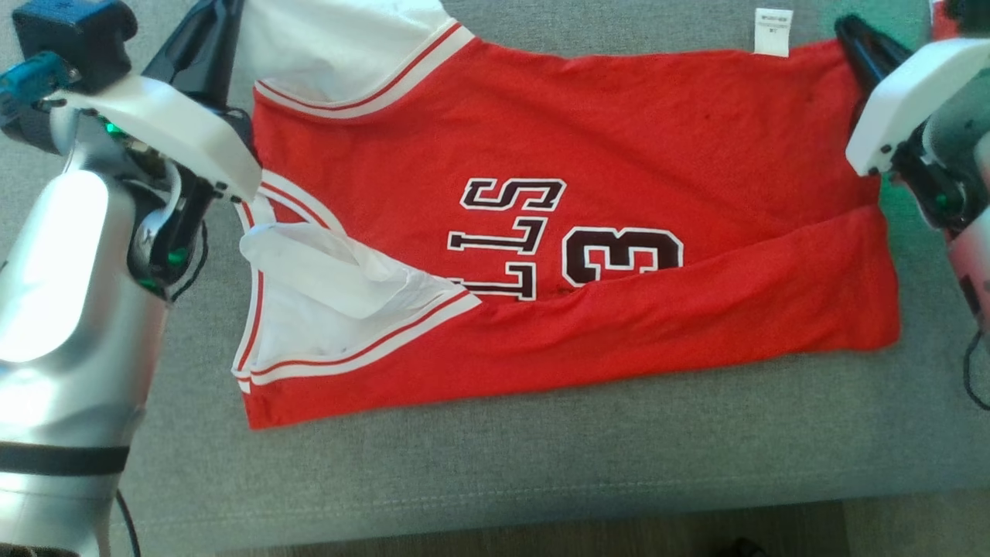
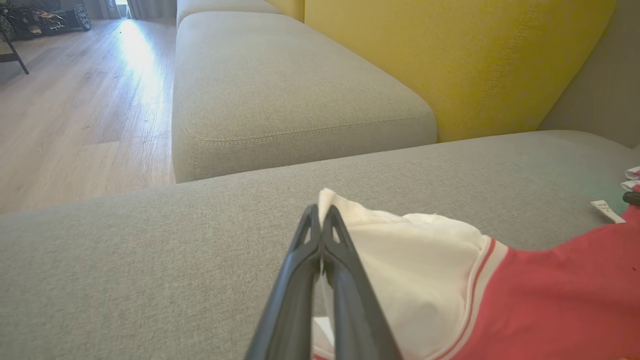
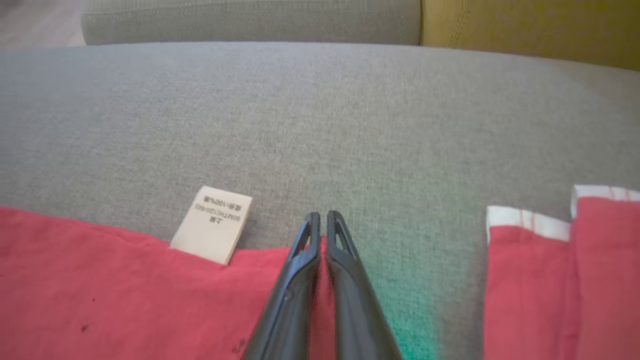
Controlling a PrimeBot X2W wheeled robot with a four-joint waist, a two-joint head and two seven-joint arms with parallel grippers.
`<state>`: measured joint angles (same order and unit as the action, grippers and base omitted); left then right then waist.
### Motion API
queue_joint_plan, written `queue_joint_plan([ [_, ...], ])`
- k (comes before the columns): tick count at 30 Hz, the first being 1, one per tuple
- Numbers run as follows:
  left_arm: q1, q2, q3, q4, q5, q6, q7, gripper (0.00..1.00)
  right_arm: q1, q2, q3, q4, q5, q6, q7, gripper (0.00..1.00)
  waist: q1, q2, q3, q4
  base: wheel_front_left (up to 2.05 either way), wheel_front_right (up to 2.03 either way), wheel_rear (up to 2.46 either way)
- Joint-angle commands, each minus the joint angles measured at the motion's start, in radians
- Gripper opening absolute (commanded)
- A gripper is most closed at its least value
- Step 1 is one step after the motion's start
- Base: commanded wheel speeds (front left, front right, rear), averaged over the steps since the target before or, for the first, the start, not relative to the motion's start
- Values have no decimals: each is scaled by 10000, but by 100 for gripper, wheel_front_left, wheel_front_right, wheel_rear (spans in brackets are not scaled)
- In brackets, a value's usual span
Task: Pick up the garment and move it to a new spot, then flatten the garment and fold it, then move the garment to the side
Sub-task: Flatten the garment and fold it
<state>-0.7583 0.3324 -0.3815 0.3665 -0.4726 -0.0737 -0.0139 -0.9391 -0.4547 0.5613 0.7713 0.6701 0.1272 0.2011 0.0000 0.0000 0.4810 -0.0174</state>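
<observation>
A red basketball jersey (image 1: 619,155) with white trim and black lettering lies spread on the grey sofa cushion (image 1: 541,464). Its near long edge is folded up over part of the lettering. My left gripper (image 1: 213,39) is shut on the jersey's white inner fabric (image 2: 415,260) at the far left corner, fingers (image 2: 345,280) pressed together. At the far right corner my right gripper (image 1: 851,31) is shut on the red hem (image 3: 125,280), next to the white care label (image 3: 212,223).
Another red cloth with white trim (image 3: 550,290) lies to the right of my right gripper. A yellow backrest (image 2: 450,50) rises behind the cushion, and a second grey cushion (image 2: 280,90) adjoins it. Wooden floor (image 2: 75,100) lies beyond; the cushion's front edge (image 1: 541,507) runs below the jersey.
</observation>
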Motion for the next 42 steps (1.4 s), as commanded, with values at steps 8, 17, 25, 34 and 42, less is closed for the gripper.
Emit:
queue_joint_plan([
  [8,-1166,336,655,168,-88,291,-425,0,-1163,-113,-2,256,-433,35,-1772,0,0,0,221,104,0,0,0],
  [17,-1770,147,842,1029,-76,455,-1288,0,-1646,359,31,1328,-806,35,-3281,0,0,0,147,172,0,0,0],
  [25,-1774,123,891,1605,-101,474,-1821,0,-1783,449,30,2066,-877,35,-4140,0,0,0,-39,166,0,0,0],
  [34,-1224,145,592,1811,-182,176,-1868,0,-1164,591,558,2031,-448,35,-4387,0,0,0,-640,163,0,0,0],
  [42,-117,433,240,1326,-353,-96,-1457,0,-199,191,1197,1459,341,35,-4315,0,0,0,-1245,213,0,0,0],
])
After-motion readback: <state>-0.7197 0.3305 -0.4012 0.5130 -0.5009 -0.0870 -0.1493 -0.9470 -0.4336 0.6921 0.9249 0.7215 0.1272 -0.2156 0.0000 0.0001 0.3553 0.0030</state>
